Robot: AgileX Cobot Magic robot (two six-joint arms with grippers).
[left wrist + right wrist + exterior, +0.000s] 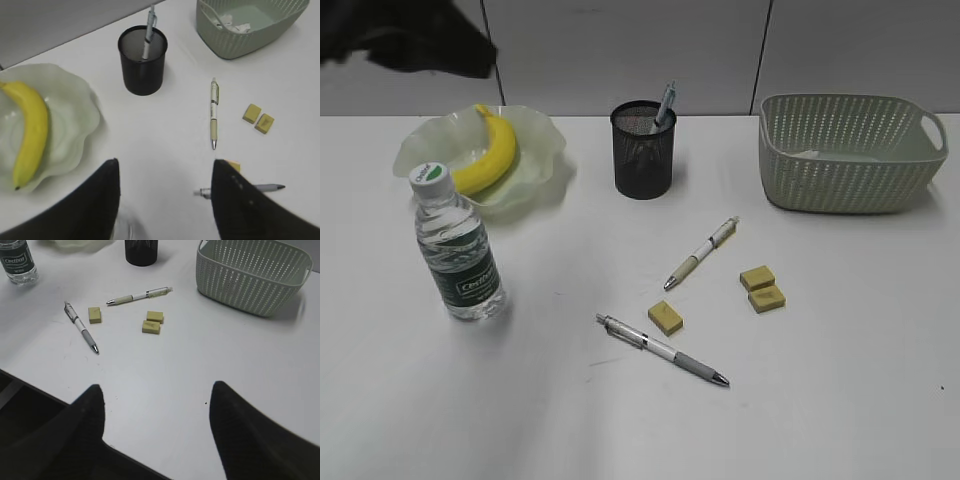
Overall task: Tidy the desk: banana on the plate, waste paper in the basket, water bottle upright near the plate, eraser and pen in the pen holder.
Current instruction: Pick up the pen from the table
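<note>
The banana [492, 150] lies in the wavy-rimmed plate [545, 135] at the back left. In front of the plate the water bottle [458, 248] stands upright. One pen [665, 103] sticks out of the black pen holder [642, 152]. Two more pens [702, 253] [665, 350] and three yellow erasers [665, 317] [757, 277] [767, 298] lie on the desk [840, 380]. Waste paper [229, 22] sits inside the basket [850, 150]. My left gripper [165, 167] hangs open and empty above the desk beside the plate. My right gripper [157, 395] is open and empty over the front edge.
The left arm [410, 35] shows as a dark blur at the top left of the exterior view, above the plate. The desk's front edge [45, 390] runs just under the right gripper. A pale panelled wall [620, 50] closes off the back.
</note>
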